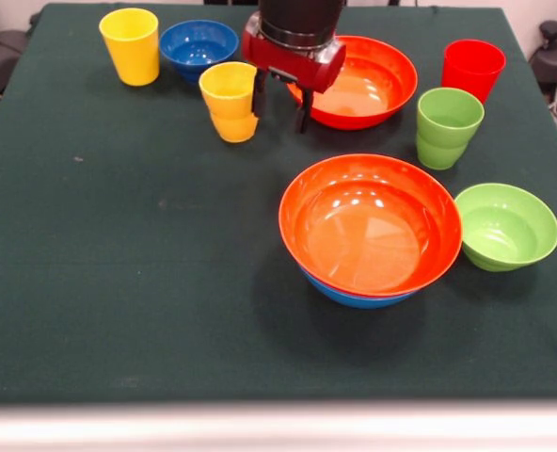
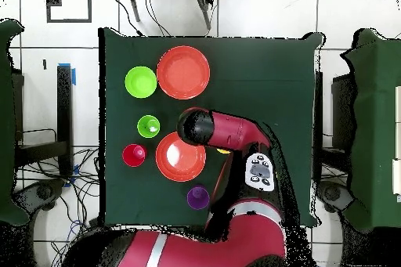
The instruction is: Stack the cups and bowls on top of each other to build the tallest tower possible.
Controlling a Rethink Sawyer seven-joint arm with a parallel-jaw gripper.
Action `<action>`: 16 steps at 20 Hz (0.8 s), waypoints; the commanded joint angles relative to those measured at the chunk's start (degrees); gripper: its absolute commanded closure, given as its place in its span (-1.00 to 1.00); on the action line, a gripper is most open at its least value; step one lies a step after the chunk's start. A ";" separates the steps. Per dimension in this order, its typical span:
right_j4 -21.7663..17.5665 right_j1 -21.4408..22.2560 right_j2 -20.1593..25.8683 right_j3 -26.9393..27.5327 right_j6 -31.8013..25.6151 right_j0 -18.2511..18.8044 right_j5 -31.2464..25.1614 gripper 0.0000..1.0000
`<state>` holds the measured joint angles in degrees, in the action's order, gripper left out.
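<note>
Beside the yellow-orange cup (image 1: 230, 102), the gripper (image 1: 280, 104) hangs spread and empty; closing off-centre could tip it.

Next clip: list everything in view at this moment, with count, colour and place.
Places as seen in the front view.
Yellow cup: 1, far left.
Yellow-orange cup: 1, beside the pincer.
Red cup: 1, far right.
Green cup: 1, lime, just nearer than the red cup.
Purple cup: 1, by the robot's base, overhead view only.
Small bowls: 2, dark blue far left, lime right.
Orange-red bowls: 2, one far, one nested in the light blue bowl, centre.
Table: 1, dark green.
Arm: 1, red and black.
Pincer: 1, open.
</note>
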<state>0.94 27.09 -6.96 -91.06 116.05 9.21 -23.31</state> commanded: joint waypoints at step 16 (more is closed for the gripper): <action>-3.83 3.25 4.38 -8.84 -0.08 2.53 -2.63 -1.00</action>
<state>0.95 31.29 -6.97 -96.06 116.05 10.49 -23.94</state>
